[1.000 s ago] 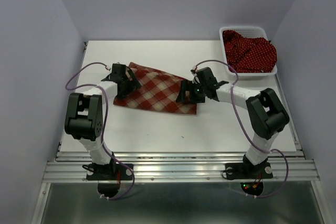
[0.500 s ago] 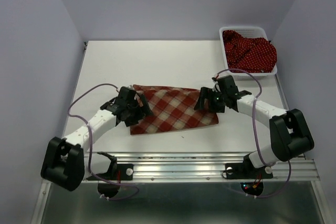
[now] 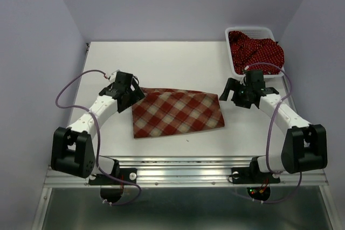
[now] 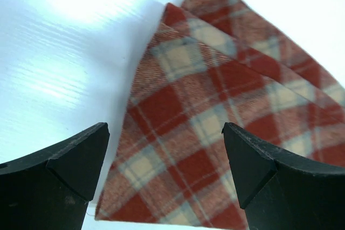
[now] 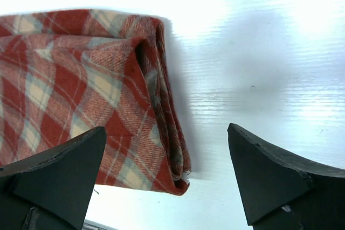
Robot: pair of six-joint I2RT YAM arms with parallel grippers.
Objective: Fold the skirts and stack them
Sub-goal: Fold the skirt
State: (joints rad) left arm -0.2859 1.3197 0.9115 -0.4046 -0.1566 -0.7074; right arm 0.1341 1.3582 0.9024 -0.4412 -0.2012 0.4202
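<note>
The left gripper [image 3: 133, 93] stood with its jaws spread wide and nothing between them, tips turned toward the near corner of the checked skirt [image 3: 178, 112]. In the left wrist view the left gripper [image 4: 164, 133] framed that corner. The red-and-cream cloth [image 4: 215, 111] filled the gap between the two dark fingers [image 4: 70, 171] and ran on ahead and off to the right-hand finger's side. Bare white table [image 4: 64, 52] lay ahead of the other finger. Two layered edges showed ahead of the tips, one set slightly back from the other, so the cloth lay doubled there. Whether the fingers touched the cloth could not be told.

The right gripper [image 3: 233, 96] was likewise fully spread and empty. From above it sat just beside the skirt's other end, clear of the cloth. In the right wrist view the right gripper [image 5: 166, 132] looked down on that end. The skirt [image 5: 70, 79] lay ahead of the left-hand finger in that view, and its rounded, stacked fold edges reached into the gap between the fingers. Ahead of the right-hand finger was only white table.

The skirt lay flat as a wide band between the two grippers. Beyond the right gripper, just past its wrist, stood the white mesh basket [image 3: 250, 28] at the table's far corner. The dotted skirts [image 3: 256, 52] were bunched inside it in a dark red heap, and they could not be told apart.
</note>
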